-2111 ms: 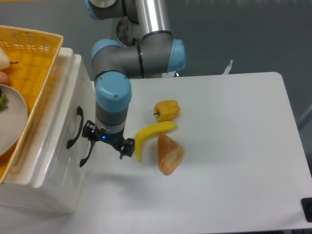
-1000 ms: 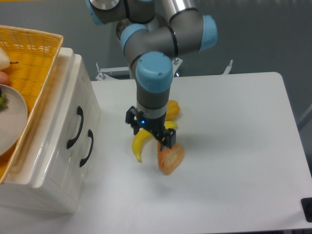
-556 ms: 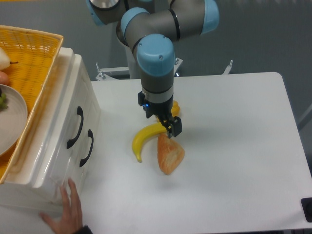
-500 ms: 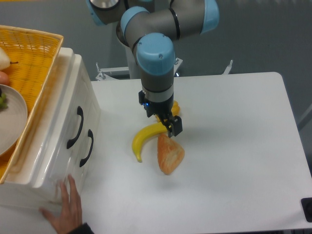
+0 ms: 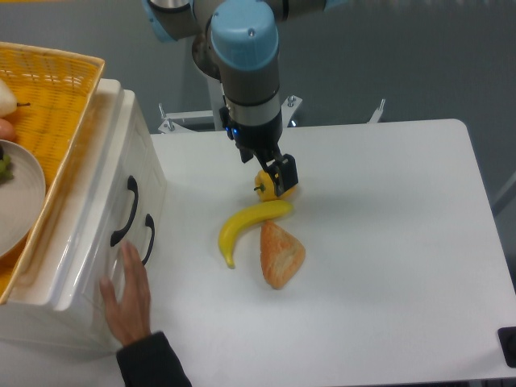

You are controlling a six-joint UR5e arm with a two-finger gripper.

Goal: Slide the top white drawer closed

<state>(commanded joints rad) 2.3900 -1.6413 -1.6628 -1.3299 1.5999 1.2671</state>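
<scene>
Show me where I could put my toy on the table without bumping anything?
The table is bare on its right half, right of the bread, and along the front edge. It is crowded in the middle: banana, yellow pepper and gripper, and by the drawers, where a hand rests.

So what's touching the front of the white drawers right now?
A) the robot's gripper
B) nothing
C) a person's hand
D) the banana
C: a person's hand lies flat against the lower white drawer front, while the gripper hangs over the yellow pepper, away from it.
</scene>
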